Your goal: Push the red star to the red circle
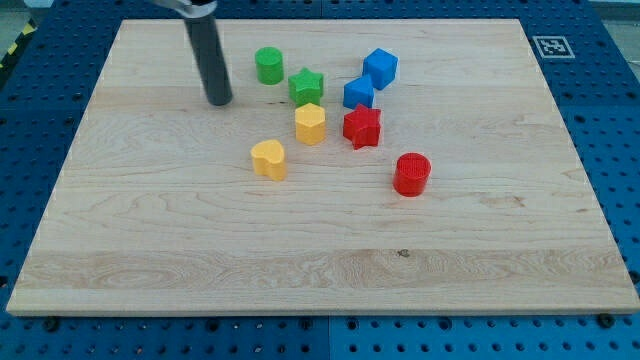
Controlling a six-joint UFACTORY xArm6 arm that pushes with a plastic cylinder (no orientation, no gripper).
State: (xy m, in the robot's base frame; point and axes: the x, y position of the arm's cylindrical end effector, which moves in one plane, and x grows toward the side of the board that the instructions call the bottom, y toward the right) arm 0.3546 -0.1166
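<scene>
Red circle (411,173) sits lower right of red star (362,126), near it; tip (219,101), bare rod without claw, upper left, approach pending: next get behind star's upper-left side.

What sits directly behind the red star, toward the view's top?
A blue block sits just behind the red star, looking close or touching; the star hides its lower edge. Another blue block lies farther back.

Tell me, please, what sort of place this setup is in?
Probably a robotics lab bench: a wooden board on a blue perforated table, a printed marker tag, small coloured blocks, and my tip left of them.
</scene>
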